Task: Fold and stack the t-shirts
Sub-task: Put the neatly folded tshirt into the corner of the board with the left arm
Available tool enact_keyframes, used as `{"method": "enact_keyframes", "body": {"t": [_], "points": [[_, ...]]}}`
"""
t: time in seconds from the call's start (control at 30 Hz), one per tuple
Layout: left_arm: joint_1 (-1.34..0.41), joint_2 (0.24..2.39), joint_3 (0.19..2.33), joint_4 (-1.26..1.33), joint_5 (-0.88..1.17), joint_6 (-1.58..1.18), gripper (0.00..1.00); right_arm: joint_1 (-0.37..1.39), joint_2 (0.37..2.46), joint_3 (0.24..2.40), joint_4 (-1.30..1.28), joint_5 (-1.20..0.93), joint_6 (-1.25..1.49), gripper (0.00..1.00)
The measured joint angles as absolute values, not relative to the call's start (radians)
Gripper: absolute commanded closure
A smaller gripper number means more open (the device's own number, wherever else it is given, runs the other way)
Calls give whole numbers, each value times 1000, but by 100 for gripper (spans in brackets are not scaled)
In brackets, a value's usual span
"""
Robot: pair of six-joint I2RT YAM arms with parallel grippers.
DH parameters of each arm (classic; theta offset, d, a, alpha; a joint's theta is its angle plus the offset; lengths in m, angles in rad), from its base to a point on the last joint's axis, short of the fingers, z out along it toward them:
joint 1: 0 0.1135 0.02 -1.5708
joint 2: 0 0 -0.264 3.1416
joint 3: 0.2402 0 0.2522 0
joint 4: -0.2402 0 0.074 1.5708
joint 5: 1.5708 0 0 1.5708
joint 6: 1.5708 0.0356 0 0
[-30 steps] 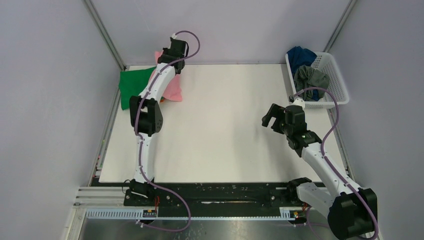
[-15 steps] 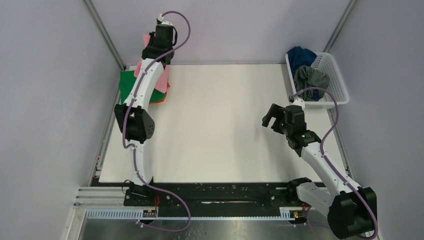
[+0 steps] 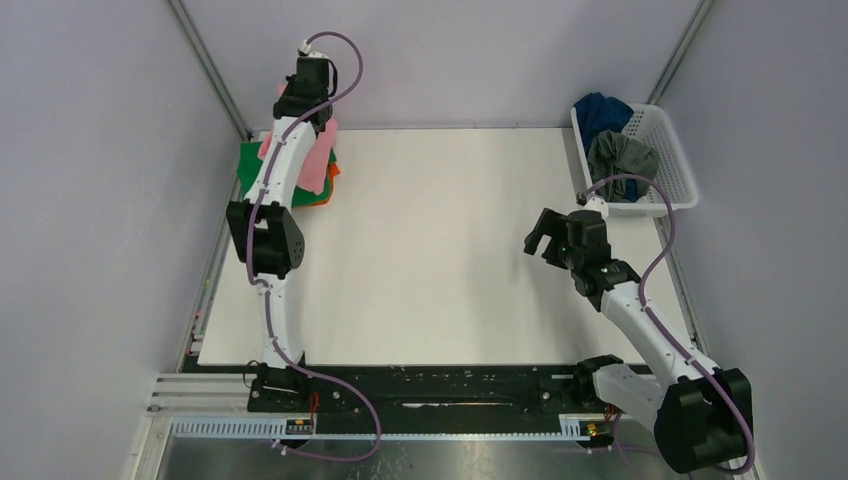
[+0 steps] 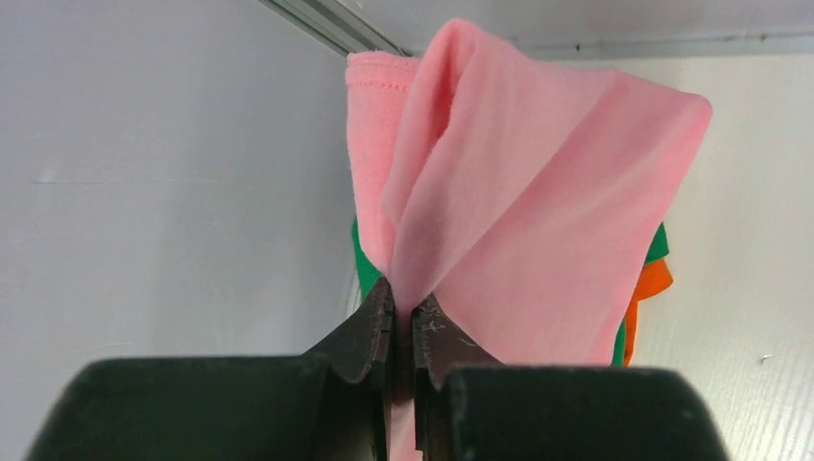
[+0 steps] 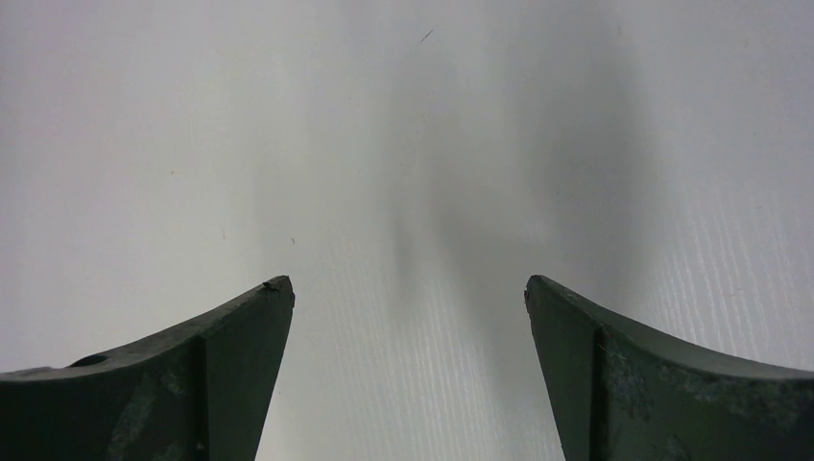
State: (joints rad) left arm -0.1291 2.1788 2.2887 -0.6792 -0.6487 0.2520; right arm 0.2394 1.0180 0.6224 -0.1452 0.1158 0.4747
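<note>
My left gripper [image 4: 403, 309] is shut on the light pink t-shirt [image 4: 538, 221] and holds it up at the table's far left corner, where it hangs folded [image 3: 318, 160]. Under it lie the green t-shirt [image 3: 247, 163] and the orange t-shirt [image 3: 318, 197], stacked; their edges also show in the left wrist view, green [image 4: 362, 269] and orange [image 4: 651, 280]. The dark blue t-shirt [image 3: 598, 108] and the grey t-shirt [image 3: 620, 155] lie crumpled in the white basket [image 3: 672, 160]. My right gripper [image 3: 540, 235] is open and empty over bare table [image 5: 408, 288].
The white basket stands at the table's far right corner. The left wall and a metal frame post [image 3: 210, 70] are close beside the left arm. The white table top [image 3: 440, 250] lies between the two arms.
My left gripper has lifted the pink t-shirt and carried it left and farther back, over the green and orange stack. The right arm has stayed still.
</note>
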Motion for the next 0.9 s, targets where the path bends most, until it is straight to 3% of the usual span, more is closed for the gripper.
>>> {"method": "enact_keyframes", "body": {"t": [0.6, 0.63, 0.67, 0.7, 0.73, 0.9], "points": [[102, 2412, 2324, -667, -532, 103, 98, 239, 1082, 631, -174, 124, 476, 1], [112, 2420, 2324, -667, -529, 93, 82, 239, 1084, 633, -175, 124, 476, 1], [119, 2426, 2324, -667, -529, 84, 60, 239, 1087, 636, -175, 125, 476, 1], [125, 2431, 2324, -668, -527, 80, 7, 239, 1089, 639, -175, 128, 476, 1], [130, 2436, 2324, -670, -526, 69, 2, 239, 1092, 641, -176, 131, 476, 1], [138, 2437, 2324, -674, -508, 27, 1, 239, 1097, 645, -182, 153, 480, 1]]}}
